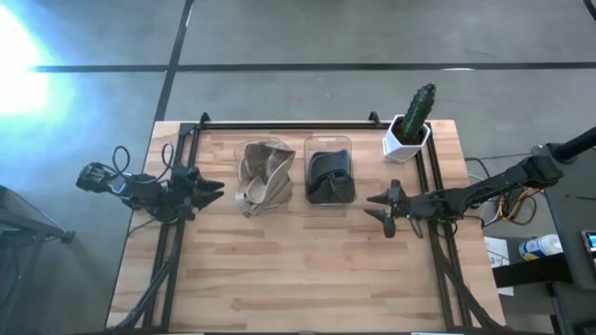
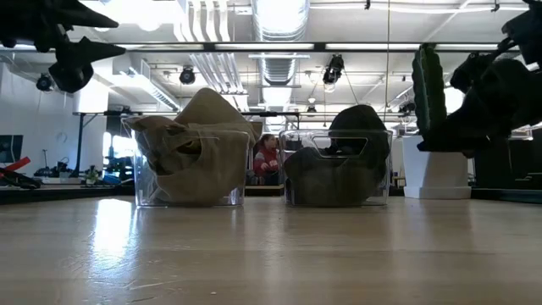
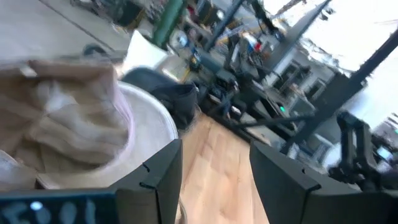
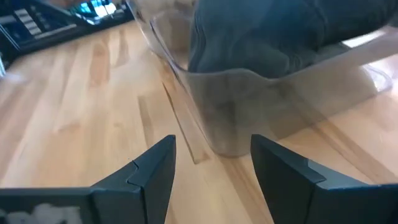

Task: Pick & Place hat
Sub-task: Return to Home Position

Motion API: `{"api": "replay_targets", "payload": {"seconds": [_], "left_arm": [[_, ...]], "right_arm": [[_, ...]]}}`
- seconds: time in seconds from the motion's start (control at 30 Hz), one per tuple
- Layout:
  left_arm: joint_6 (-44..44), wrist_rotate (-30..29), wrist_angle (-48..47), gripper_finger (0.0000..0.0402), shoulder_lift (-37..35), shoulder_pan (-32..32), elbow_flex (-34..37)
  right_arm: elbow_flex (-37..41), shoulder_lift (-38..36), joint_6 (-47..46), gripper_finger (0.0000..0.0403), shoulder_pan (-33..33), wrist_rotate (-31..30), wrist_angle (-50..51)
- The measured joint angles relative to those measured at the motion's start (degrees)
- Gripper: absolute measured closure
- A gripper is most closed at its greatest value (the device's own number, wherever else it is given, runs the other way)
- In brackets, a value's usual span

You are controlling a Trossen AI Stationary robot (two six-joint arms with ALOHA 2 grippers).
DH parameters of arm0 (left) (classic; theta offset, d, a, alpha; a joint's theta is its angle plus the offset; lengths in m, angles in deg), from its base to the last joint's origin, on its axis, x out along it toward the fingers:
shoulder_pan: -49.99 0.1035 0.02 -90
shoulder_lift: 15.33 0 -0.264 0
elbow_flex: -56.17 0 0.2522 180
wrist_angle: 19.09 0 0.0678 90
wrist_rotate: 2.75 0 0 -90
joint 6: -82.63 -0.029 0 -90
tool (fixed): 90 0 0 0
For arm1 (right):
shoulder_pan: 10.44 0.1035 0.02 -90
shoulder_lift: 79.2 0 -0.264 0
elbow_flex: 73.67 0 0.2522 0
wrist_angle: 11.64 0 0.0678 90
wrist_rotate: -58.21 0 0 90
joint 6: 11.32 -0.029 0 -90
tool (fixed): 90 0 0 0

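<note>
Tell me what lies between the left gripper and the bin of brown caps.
Nothing: only bare table separates the left gripper from the left bin of brown caps. The high view shows it; the gripper is open.

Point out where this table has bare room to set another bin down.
Widest bare wood: the stretch of table from the left bin and right bin to the edge opposite the cactus pot. Crowded: the bins' row, where the open left pincer and open right pincer flank them with only narrow gaps.
</note>
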Motion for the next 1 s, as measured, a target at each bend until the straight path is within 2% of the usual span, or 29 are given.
{"api": "replay_targets", "payload": {"seconds": [0.1,0.27,0.4,0.47,0.67,0.73,0.83,0.9,1.0], "left_arm": [[-0.5,1.3,-0.8,0.0221,0.1,0.0,0.2],[-13.2,1.4,0.2,0.0221,0.3,0.0,0.6],[-25.7,3.4,8.9,0.0221,-1.3,-0.1,4.0],[-29.0,5.9,15.5,0.0221,-2.6,0.7,7.0],[-29.1,20.5,33.6,0.0221,-5.9,9.2,18.2],[-28.7,26.1,33.2,0.0221,-6.1,12.9,17.8],[-28.6,31.1,33.0,0.0221,-6.6,18.1,17.7],[-29.6,32.2,31.7,0.0221,-7.1,21.4,18.1],[-26.7,32.2,24.0,0.0221,-8.9,24.8,18.1]], "right_arm": [[0.0,0.0,0.0,0.0199,0.0,0.0,0.6],[0.0,0.0,0.0,0.0199,0.0,0.0,0.6],[0.0,0.0,0.0,0.0199,0.0,0.0,0.6],[0.0,-0.1,0.0,0.0199,0.0,0.0,0.5],[0.0,-0.1,0.0,0.0199,0.0,0.0,0.5],[0.0,-0.1,0.0,0.0199,0.0,0.0,0.5],[0.0,-0.1,0.0,0.0199,0.0,0.0,0.4],[0.0,-0.1,0.0,0.0199,0.0,0.0,0.4],[0.0,-0.1,0.0,0.0199,0.0,0.0,0.4]]}}
